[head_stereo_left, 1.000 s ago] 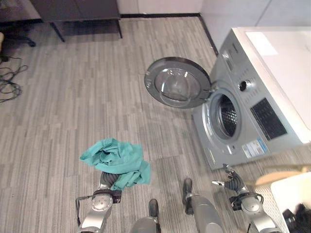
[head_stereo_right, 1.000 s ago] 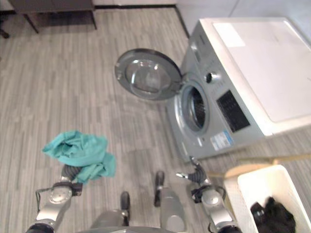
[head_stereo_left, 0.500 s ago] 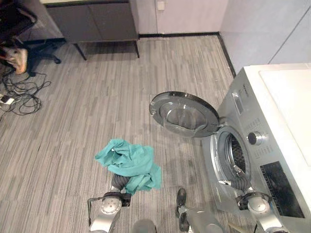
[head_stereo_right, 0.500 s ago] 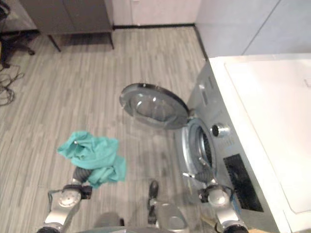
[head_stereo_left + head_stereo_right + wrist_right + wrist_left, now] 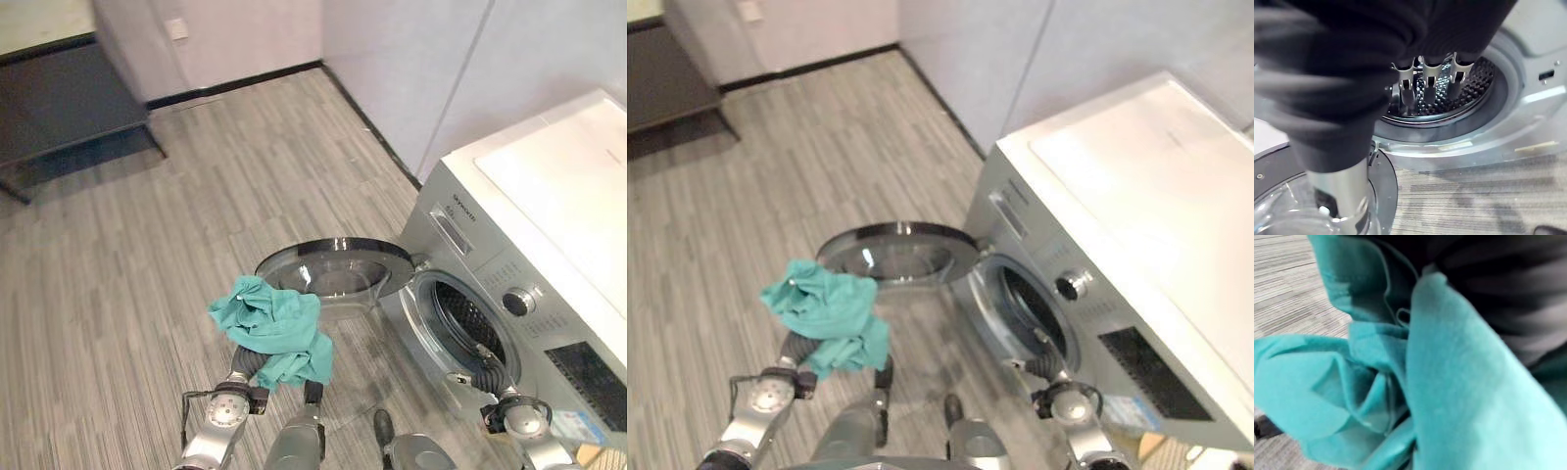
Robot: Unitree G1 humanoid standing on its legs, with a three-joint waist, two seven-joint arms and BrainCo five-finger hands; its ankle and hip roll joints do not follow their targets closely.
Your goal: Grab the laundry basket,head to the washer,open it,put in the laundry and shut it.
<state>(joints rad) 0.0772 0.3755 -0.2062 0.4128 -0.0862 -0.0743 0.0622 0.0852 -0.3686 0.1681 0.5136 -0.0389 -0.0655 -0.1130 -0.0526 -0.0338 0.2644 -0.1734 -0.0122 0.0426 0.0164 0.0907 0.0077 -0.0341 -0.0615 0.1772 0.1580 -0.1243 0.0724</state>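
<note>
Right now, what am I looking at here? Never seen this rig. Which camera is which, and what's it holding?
It is a two-legged humanoid robot with two arms, standing at a washer.

The two wide pictures come from a stereo camera on its head, looking down at the floor. The two close-ups come from cameras on its wrists.

The washer door is swung open and the drum is empty as far as can be seen.

The left hand carries a teal cloth, which drapes over the hand and hides its fingers; the left wrist view looks straight into that cloth.

The right hand holds nothing; its fingers are relaxed and point into the drum opening.
</note>
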